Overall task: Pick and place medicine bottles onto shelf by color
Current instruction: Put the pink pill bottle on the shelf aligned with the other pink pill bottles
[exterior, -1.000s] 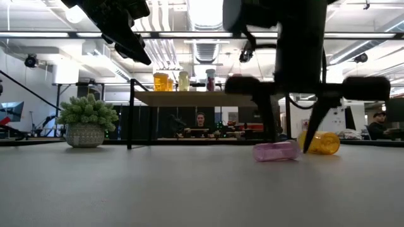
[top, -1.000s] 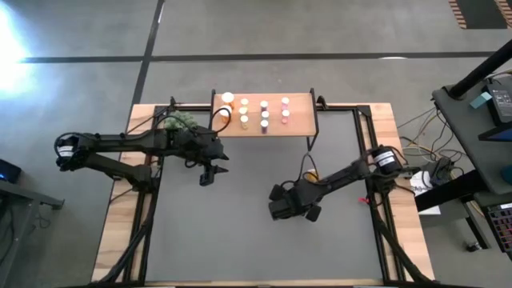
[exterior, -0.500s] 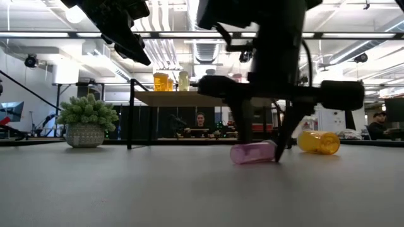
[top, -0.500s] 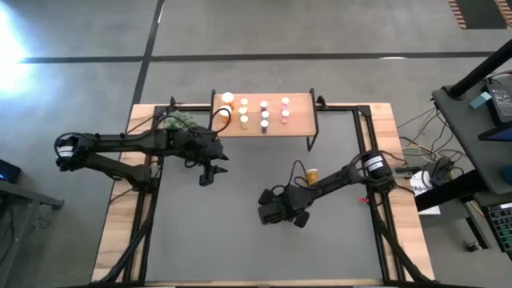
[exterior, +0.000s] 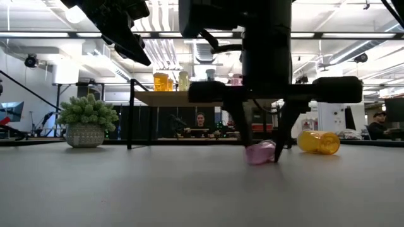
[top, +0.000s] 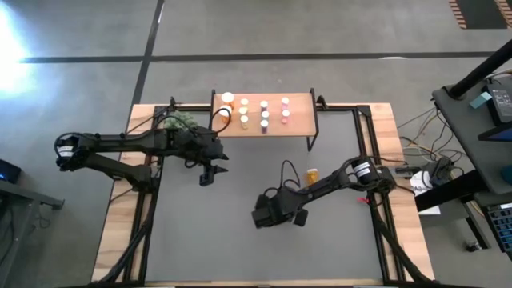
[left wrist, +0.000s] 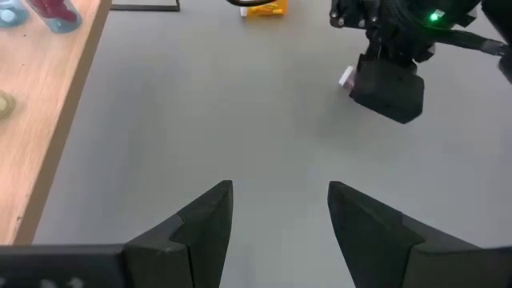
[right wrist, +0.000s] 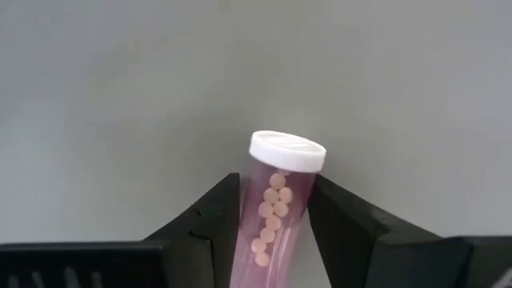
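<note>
A pink medicine bottle with a white cap lies on the grey table, right of the middle, and my right gripper stands over it, shut on it. An orange bottle lies on its side behind it, toward the shelf. The shelf stands at the far edge and carries several upright bottles in rows. My left gripper hangs open and empty above the table, off the shelf's left front corner. My right gripper pinches the pink bottle's body between its two fingers, just below the white cap. The fingers come from above, pointing down, and lie across the bottle. The bottle still rests on the table.
A potted green plant stands left of the shelf, close behind my left arm. Black frame rails run along the table's left and right sides. Bare grey tabletop lies toward the near edge.
My right gripper has moved toward the table's left edge and a little nearer, and its fingers have closed in on the pink bottle. The bottle has slid along the table with it and turned about. The orange bottle has stayed put.
</note>
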